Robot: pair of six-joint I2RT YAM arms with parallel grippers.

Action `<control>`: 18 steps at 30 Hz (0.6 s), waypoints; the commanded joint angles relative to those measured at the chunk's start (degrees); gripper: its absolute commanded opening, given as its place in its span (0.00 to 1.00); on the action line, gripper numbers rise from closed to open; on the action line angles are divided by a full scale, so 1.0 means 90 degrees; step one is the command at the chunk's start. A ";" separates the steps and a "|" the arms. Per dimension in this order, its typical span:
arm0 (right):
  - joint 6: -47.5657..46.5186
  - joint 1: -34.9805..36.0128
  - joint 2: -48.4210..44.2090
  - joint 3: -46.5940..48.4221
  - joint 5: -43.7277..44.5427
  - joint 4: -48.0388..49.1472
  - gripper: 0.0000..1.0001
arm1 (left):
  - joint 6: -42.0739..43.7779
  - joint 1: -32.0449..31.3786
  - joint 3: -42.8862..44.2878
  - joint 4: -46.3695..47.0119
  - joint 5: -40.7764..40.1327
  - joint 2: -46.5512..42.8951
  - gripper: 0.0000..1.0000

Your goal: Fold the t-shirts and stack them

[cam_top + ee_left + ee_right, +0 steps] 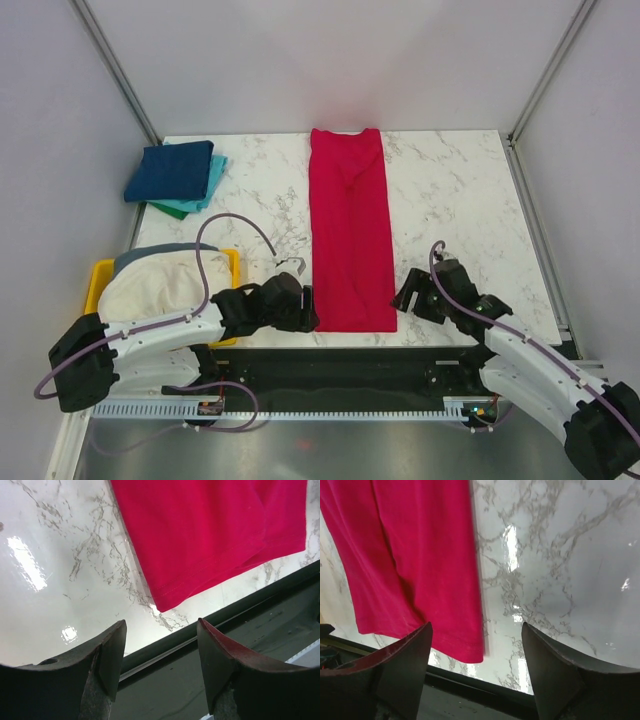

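Marbled white table (455, 200), pale walls (300, 60) around. Left jaws apart and empty, just short of the near left corner of the red t-shirt (349, 230); right jaws likewise apart at its near right corner. Lies as a long strip down the table's middle — soft, light, limp; probably best pinched through all layers at those hem corners. Tucked sleeves and layer count hidden; yellow tray (98, 283) pile partly behind the left arm (160, 330).

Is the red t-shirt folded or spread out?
Partly folded: the red t-shirt lies as a long narrow strip, no sleeves showing, not yet folded crosswise.
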 commanded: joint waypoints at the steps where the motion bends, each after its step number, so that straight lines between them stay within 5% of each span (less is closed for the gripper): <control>1: 0.0676 0.0273 -0.0306 -0.0665 -0.0204 0.0291 0.78 | -0.0263 0.0035 -0.0384 0.1011 0.0216 0.0105 0.66; 7: 0.1136 0.1005 -0.0082 -0.0912 0.0039 0.0682 0.70 | -0.0498 0.0025 -0.0815 0.1674 0.0372 0.0650 0.67; 13: 0.1204 0.1358 0.0426 -0.0668 0.0294 0.0517 0.48 | -0.0605 0.0025 -0.0922 0.2037 0.0480 0.1052 0.62; 18: 0.1263 0.1397 0.0017 -0.0774 0.0489 0.0048 0.44 | -0.0576 0.0025 -0.0971 0.2076 0.0422 0.1033 0.59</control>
